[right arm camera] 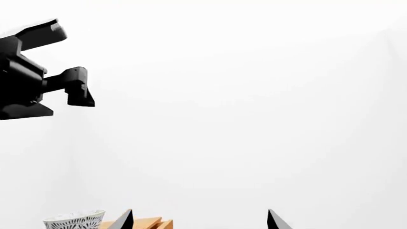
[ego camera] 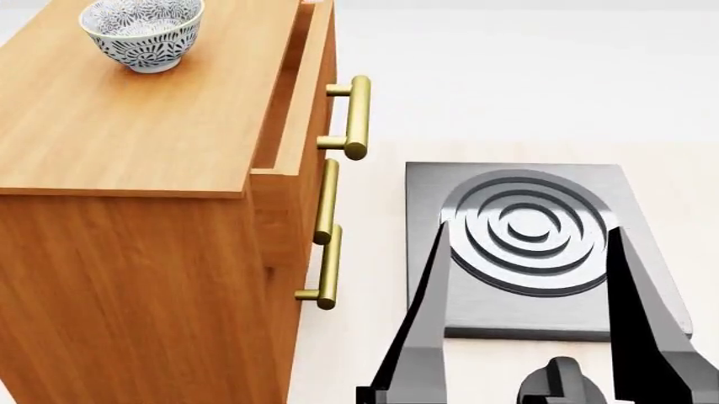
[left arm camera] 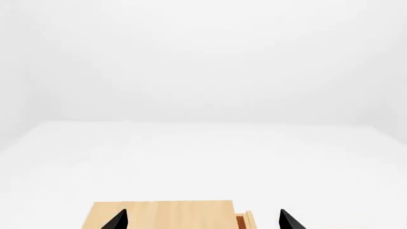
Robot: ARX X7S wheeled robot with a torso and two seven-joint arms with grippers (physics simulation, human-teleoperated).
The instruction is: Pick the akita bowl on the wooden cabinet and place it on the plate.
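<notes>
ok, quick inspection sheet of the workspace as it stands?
Surface: cabinet, wood top, level; top drawer looks slightly ajar.
Job's things: bowl upright on the cabinet top near its far end, untouched; plate not seen in any view.
Clutter: grey slab with ring grooves on the floor beside the cabinet.
Grippers: left gripper open, holding nothing, over the cabinet's edge; right gripper open, holding nothing, bowl off to one side of it.
Cables: nothing seen.
Surroundings: plain pale floor and white walls; brass handles on the cabinet front.
</notes>
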